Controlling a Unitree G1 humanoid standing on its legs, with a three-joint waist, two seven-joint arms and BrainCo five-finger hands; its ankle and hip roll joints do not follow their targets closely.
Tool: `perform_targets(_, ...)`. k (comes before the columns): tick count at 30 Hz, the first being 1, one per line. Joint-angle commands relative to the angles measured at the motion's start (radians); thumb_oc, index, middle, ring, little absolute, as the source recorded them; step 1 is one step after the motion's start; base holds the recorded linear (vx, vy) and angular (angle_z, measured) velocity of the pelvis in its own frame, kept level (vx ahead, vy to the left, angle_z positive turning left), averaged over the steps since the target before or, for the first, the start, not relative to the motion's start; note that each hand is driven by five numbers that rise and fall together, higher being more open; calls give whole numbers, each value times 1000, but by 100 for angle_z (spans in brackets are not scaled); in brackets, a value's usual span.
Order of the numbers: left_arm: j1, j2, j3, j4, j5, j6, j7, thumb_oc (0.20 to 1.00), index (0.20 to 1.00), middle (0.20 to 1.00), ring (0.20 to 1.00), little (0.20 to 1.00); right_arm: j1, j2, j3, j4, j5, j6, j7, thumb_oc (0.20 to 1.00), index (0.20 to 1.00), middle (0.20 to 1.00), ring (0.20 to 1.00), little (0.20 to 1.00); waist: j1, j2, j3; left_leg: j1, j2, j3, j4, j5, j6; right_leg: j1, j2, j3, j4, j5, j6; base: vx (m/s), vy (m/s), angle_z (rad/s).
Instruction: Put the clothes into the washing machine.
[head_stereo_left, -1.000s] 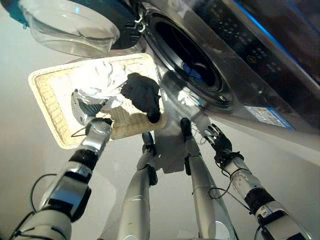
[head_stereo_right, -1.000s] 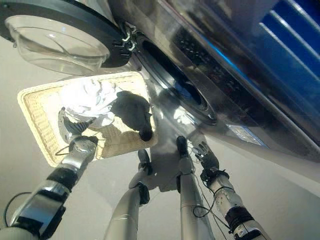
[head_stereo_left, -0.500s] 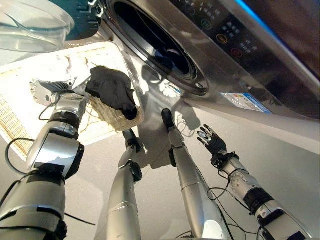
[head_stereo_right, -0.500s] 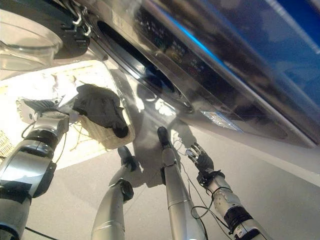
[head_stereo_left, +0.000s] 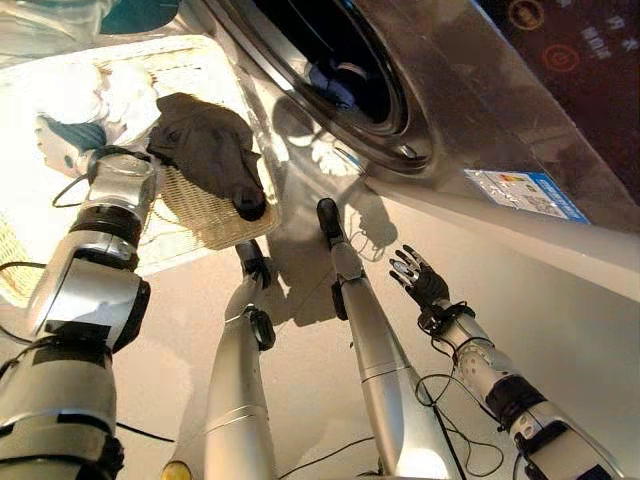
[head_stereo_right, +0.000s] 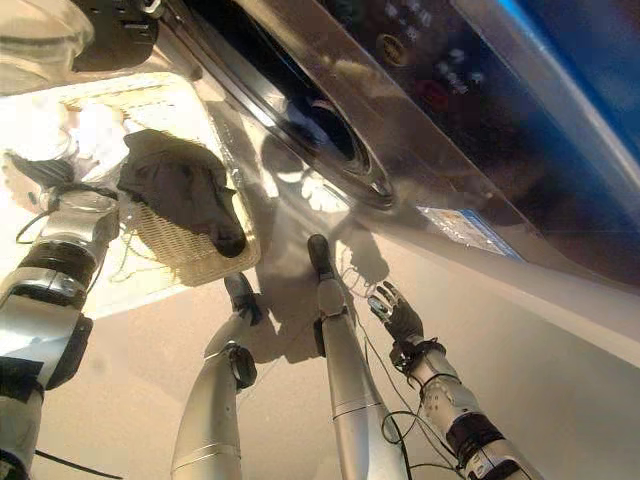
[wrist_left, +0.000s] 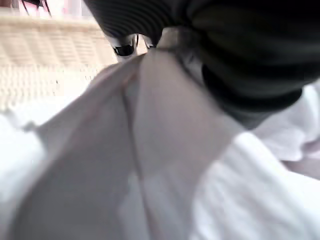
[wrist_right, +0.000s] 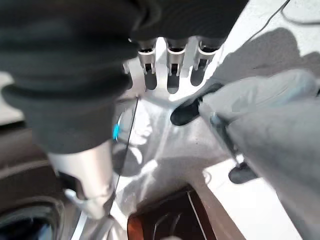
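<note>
A pale wicker basket (head_stereo_left: 200, 215) stands on the floor by the washing machine (head_stereo_left: 470, 120). It holds a heap of white clothes (head_stereo_left: 90, 90), and a black garment (head_stereo_left: 205, 140) droops over its near corner. My left hand (head_stereo_left: 70, 140) rests down in the white clothes (wrist_left: 150, 175), which press close against it; the basket's weave (wrist_left: 50, 65) shows behind. Through the open round drum mouth (head_stereo_left: 345, 60) a blue garment (head_stereo_left: 335, 80) lies inside. My right hand (head_stereo_left: 420, 282) hovers open above the floor under the washer's front, with straight fingers (wrist_right: 171, 75) and nothing in them.
The washer's glass door (head_stereo_right: 30, 40) is swung open over the basket's far end. A control panel (head_stereo_right: 430, 60) and a blue label (head_stereo_left: 520, 190) are on the sloping front. Pale floor (head_stereo_left: 560, 320) stretches to the right.
The camera has swung, shifting the whole picture. My left hand has sunk from above the white clothes down into them. The right hand has moved sideways and slightly down.
</note>
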Motion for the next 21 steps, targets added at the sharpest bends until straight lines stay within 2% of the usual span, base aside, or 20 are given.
perform_targets(1,4,-21,12,-122,49,-84,-47,200,200,200,200,200,80,-3,13,-76,-34,-25,24,1000,1000,1000,1000,1000,2,-32,-6,89,-48,-9,70,-119,-20,77,69,-23,-104,12,0,-61,-60,7)
perform_targets(3,23,-17,19,-143,61,-78,-36,200,200,200,200,200,87,-3,8,-83,-37,-28,29,1000,1000,1000,1000,1000,10,-26,-6,102,-47,-12,55,-109,-21,89,70,-25,-102,6,-2,-57,-59,7)
perform_targets(5,102,-9,40,-214,114,-61,-11,200,200,200,200,200,104,6,-1,-106,-59,-36,17,1000,1000,1000,1000,1000,46,-1,-6,150,-48,-25,-1,-73,-25,135,75,-38,-100,-16,-7,-92,-119,8)
perform_targets(10,232,-9,85,-312,169,-37,24,200,200,200,200,200,118,20,0,-123,-103,-37,-11,1000,1000,1000,1000,1000,100,35,-6,231,-44,-58,-80,-16,-32,223,82,-76,-90,-55,-18,-71,-119,18)
perform_targets(11,236,-10,87,-315,170,-36,25,200,200,200,200,200,120,20,1,-123,-104,-37,-11,1000,1000,1000,1000,1000,98,35,-6,234,-44,-59,-82,-16,-33,226,81,-77,-91,-55,-18,-53,-105,18)
perform_targets(13,322,-11,105,-386,257,-17,43,200,200,200,200,200,124,22,-3,-148,-151,-43,-41,1000,1000,1000,1000,1000,135,55,-6,271,-39,-75,-128,14,-37,272,77,-107,-81,-80,-22,-49,-118,13)
perform_targets(14,325,-12,107,-388,258,-16,43,200,200,200,200,200,125,21,-2,-149,-151,-43,-41,1000,1000,1000,1000,1000,133,56,-6,273,-39,-76,-129,15,-37,274,77,-108,-82,-80,-22,-37,-115,15)
perform_targets(15,363,-13,116,-426,296,-14,44,200,200,200,200,200,127,21,-9,-168,-175,-43,-45,1000,1000,1000,1000,1000,152,63,-6,287,-37,-81,-145,25,-40,292,74,-121,-75,-92,-24,-19,-99,17)
perform_targets(16,419,-20,136,-474,314,-33,20,200,200,200,200,200,129,20,-15,-195,-216,-50,-49,1000,1000,1000,1000,1000,172,76,-6,305,-34,-88,-163,37,-44,315,70,-138,-61,-110,-25,-22,-115,15)
perform_targets(18,452,-26,150,-508,322,-48,-2,200,200,200,200,200,128,22,-19,-213,-239,-57,-59,1000,1000,1000,1000,1000,185,84,-6,317,-33,-93,-172,43,-46,330,66,-149,-52,-121,-25,-18,-102,12)
perform_targets(20,515,-42,169,-603,332,-75,-93,200,200,200,200,200,115,26,-22,-258,-325,-74,-79,1000,1000,1000,1000,1000,214,98,-6,333,-29,-104,-193,63,-49,354,57,-173,-41,-133,-24,-26,-116,22)
perform_targets(21,518,-43,169,-603,332,-75,-93,200,200,200,200,200,119,27,-21,-259,-325,-74,-79,1000,1000,1000,1000,1000,212,97,-6,339,-30,-105,-191,55,-49,360,55,-173,-36,-143,-24,-25,-91,30)
